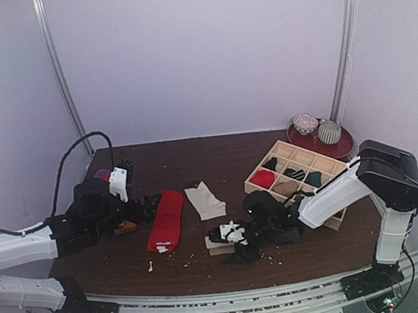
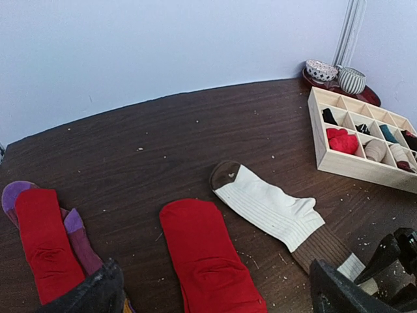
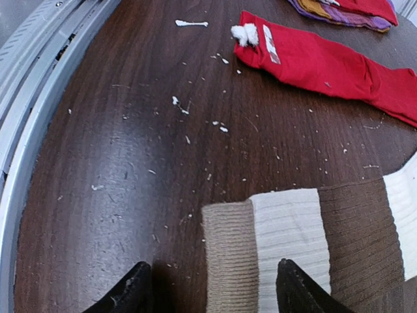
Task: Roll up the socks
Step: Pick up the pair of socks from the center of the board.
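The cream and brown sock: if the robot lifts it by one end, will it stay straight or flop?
Probably flop: the cream and brown sock lies limp and flat on the table. It looks thin and ribbed, so likely light.

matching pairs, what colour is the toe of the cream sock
Brown. The toe of the cream sock shows best in the left wrist view.

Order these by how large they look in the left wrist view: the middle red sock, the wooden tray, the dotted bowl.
1. Tied: the middle red sock and the wooden tray look about alike. The frame cuts both, and the sock lies nearer, so I do not rank them.
2. Smallest: the dotted bowl, which is also farthest.
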You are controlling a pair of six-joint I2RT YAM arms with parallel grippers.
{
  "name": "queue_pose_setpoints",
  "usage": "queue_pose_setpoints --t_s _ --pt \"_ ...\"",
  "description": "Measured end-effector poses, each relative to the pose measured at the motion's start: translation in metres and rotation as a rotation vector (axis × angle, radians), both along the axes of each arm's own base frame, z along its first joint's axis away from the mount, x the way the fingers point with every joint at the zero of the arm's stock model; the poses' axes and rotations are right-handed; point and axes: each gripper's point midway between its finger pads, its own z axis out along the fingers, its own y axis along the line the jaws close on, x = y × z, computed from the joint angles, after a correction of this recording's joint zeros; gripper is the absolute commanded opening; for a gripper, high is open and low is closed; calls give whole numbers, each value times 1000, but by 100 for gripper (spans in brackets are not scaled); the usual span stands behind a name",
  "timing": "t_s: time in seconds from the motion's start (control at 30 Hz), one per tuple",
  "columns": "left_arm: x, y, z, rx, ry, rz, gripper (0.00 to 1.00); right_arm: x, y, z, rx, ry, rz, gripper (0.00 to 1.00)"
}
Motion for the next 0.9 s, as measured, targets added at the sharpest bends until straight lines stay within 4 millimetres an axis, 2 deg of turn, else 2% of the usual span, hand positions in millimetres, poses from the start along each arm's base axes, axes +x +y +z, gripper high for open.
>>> queue_pose_setpoints --t_s 0.2,0.3,0.4,0.67,0.9 --pt "-2 1 -1 -2 -1 -1 98 12 -4 -8 -52 5 -69 32" --pt "-3 0 -1 -5 -1 -13 94 15 -3 -8 -64 34 -99 15" --pt "-7 -5 -5 -6 -1 -55 88 18 2 -7 -68 94 -113 6" --pt "-40 -31 -40 -28 12 -309 81 16 7 -5 -24 512 -213 0" --pt "-73 -70 -68 -10 44 -540 81 7 7 -6 0 872 -327 0"
